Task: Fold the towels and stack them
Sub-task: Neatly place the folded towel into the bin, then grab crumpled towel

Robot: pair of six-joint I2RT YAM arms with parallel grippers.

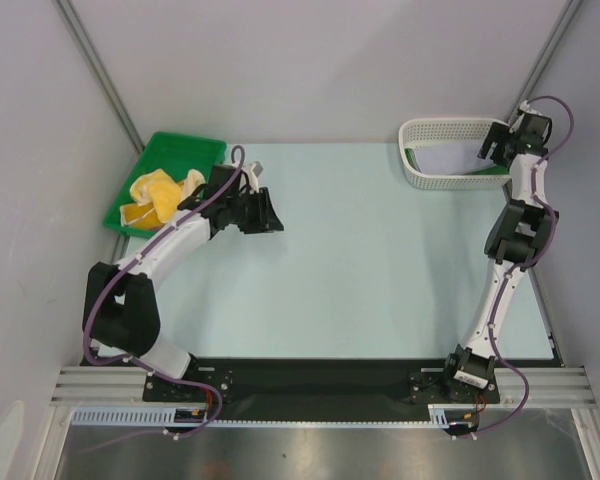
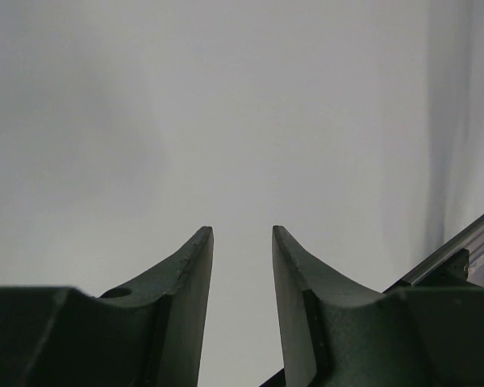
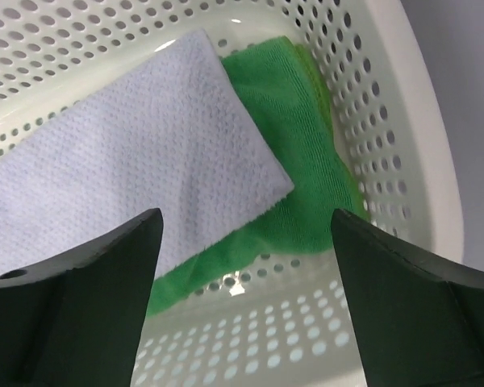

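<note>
Right gripper (image 3: pixel 244 222) hangs over the white mesh basket (image 3: pixel 403 121), jaws spread wide, nothing in them. Below it, inside the basket, the pale lavender towel (image 3: pixel 129 177) lies folded flat on top of the green towel (image 3: pixel 298 153), green peeking out along one side. Across the table (image 1: pixel 360 260), left gripper (image 2: pixel 242 234) sits partly parted and empty, just beside the green tray (image 1: pixel 185 150), where the yellow towels (image 1: pixel 155 192) lie crumpled in a heap

The left hand (image 2: pixel 242 235) is hovering partly spread, holding nothing; the right hand (image 3: pixel 244 219) is gaping wide, pointing downward.
</note>
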